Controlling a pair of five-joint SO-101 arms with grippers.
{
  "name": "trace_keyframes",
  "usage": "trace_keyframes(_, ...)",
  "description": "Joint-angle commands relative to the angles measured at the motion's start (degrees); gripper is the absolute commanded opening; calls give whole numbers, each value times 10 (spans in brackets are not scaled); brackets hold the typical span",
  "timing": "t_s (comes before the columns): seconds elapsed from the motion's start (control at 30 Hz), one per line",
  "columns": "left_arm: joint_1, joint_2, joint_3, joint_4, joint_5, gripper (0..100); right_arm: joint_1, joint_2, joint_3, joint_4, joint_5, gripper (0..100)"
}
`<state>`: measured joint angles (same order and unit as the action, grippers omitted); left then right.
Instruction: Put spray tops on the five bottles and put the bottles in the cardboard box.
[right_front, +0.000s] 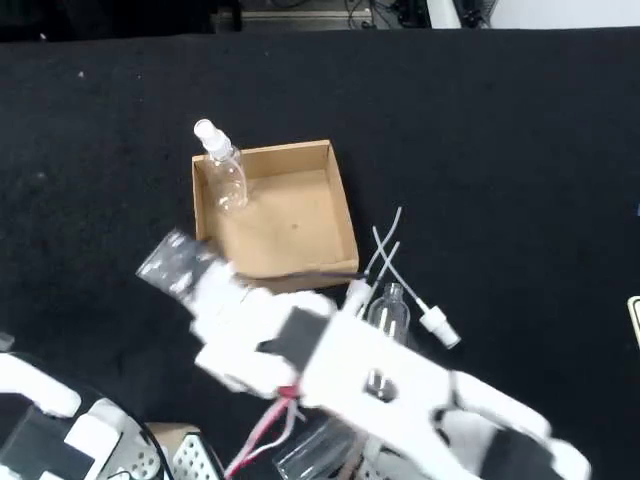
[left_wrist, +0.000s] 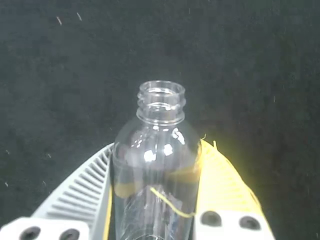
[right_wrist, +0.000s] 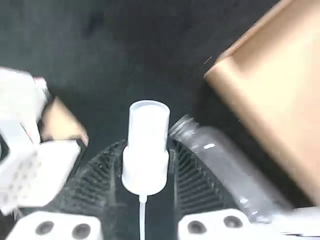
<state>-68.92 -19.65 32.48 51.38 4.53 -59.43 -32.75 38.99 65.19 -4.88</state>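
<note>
Gripping: left hand (left_wrist: 157, 150) clamped on open bottle (left_wrist: 160, 130); right hand (right_wrist: 146, 146) clamped on spray top (right_wrist: 148, 125); box (right_front: 343, 205) mid-tabletop, capped bottle (right_front: 228, 178) in its far left corner; loose tops (right_front: 438, 324) by near right corner

The high camera looks steeply down on the black worktop (right_front: 500, 150) from above its near edge, while each wrist camera sits close behind its fingers (left_wrist: 82, 187), the right one sharing the cardboard box (right_wrist: 270, 75) with the high view.
</note>
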Motion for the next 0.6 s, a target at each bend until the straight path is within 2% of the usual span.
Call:
trace_keyframes(0.0,48,-52,-2,18,7,30,98,-159,-48,3,8,12)
trace_keyframes(0.13,96,-159,105,-32,33,30,208,-222,-116,-17,3,11)
trace_keyframes(0.23,151,-265,196,-81,31,29,265,-224,-189,-21,2,11)
trace_keyframes(0.4,269,-427,293,-105,31,29,273,-204,-291,-25,-28,11)
trace_keyframes(0.57,401,-553,362,-105,31,29,273,-174,-327,-105,-98,11)
